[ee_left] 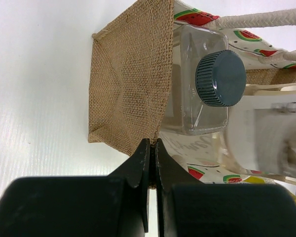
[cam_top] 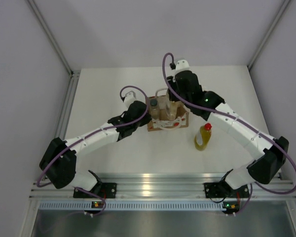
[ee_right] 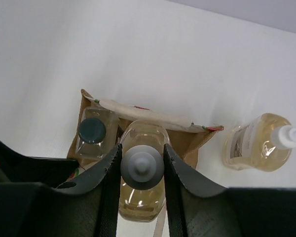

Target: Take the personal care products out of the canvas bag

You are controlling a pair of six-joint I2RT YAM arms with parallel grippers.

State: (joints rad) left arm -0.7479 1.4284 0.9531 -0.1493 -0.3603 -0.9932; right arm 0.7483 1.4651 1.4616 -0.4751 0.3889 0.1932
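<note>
Standing nearest the arm bases, the yellow bottle with the red cap [cam_top: 203, 137] is out on the table [cam_top: 113, 158], near the canvas bag [ee_left: 128, 89] and on its right. It sits close under the right arm's likely path, so a low carry could knock it over. Next comes the left gripper [ee_left: 151, 144], clenched on the burlap edge at the bag's left end to pin it. The pinch takes only a thin bite of cloth. If that bite slips while a bottle rises, the light bag will probably come up too, or tip and spill what is left inside. The bag holds one bottle, and another is being lifted out. The one inside is the clear bottle with the dark grey cap [ee_left: 202, 84] at the left end, and the other is an amber bottle [ee_right: 139, 202]. It may drag the clear bottle or catch the loop handles on the way up. Over the bag from the far side, the right gripper [ee_right: 142, 150] grasps the amber bottle's cap, and a rounded cap may slide from the fingers. Beyond the bag, the right wrist view shows a second amber bottle with a white cap [ee_right: 256, 148] out on the table just beside it.
</note>
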